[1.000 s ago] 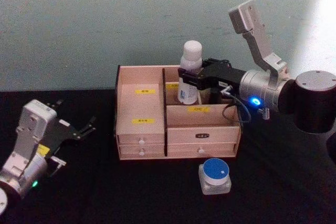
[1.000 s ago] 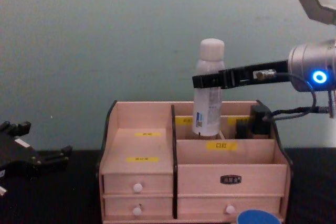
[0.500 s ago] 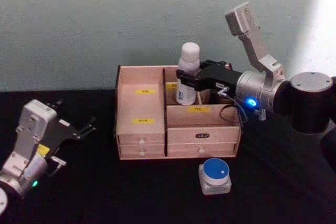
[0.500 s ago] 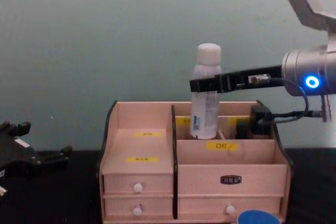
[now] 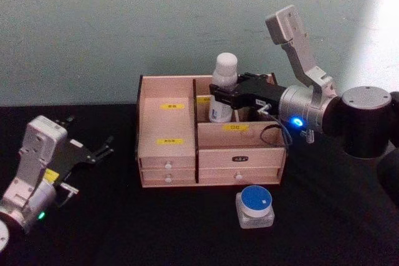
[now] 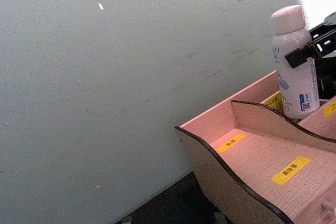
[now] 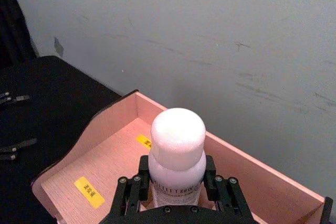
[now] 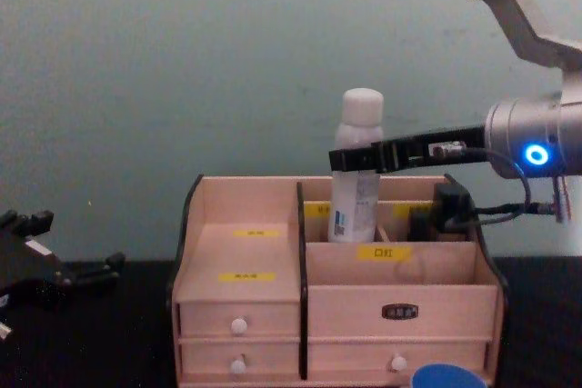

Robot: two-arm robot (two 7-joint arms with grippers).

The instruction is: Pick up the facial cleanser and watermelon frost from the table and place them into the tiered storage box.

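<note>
One tiered storage box [image 5: 249,154] stands with the left hand [image 5: 90,133], fingers apart, at its 8 o'clock. The right hand [image 5: 222,96] clamps the one facial cleanser [image 5: 225,71], long axis upright, cap up, base in a rear compartment. One watermelon frost [image 5: 255,207] sits lid-up at the box's 5 o'clock.

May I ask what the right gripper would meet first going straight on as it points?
Likely the dark divider of the tiered storage box: the facial cleanser in the right gripper stands just beside it, though depth is uncertain.
</note>
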